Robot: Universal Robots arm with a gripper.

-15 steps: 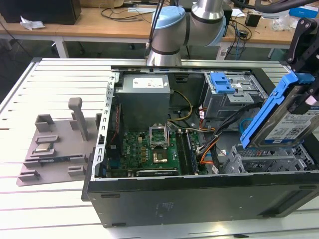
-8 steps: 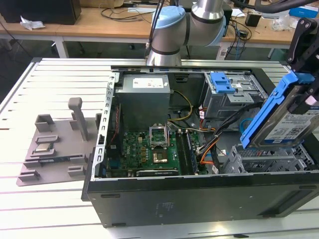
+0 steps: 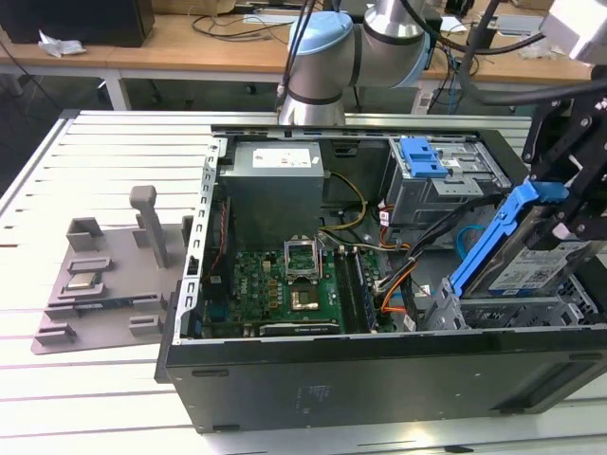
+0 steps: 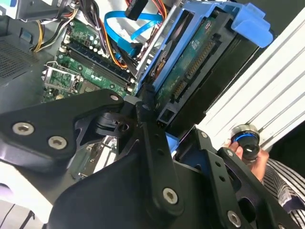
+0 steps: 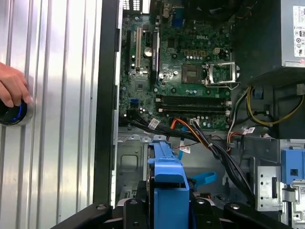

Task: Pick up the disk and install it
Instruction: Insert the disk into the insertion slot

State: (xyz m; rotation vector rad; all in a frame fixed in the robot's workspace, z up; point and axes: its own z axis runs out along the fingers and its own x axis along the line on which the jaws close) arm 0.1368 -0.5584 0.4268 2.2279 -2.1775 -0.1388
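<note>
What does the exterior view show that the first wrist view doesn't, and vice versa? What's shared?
Exterior view: a grey fixture tray beside the computer case, and the arm. First wrist view: a hand on a round knob on the slatted table. Both: the motherboard and the blue-framed disk, gripped by the claw.

Slatted alu table (image 3: 114,152) carries open PC case (image 3: 379,379); grey fixture plate (image 3: 104,284) at the exterior view's left.

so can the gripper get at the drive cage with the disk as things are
Probably yes. The gripper holds the disk tilted right over the cage, whose top looks open; the cables lie off to the exterior view's left of it.
</note>
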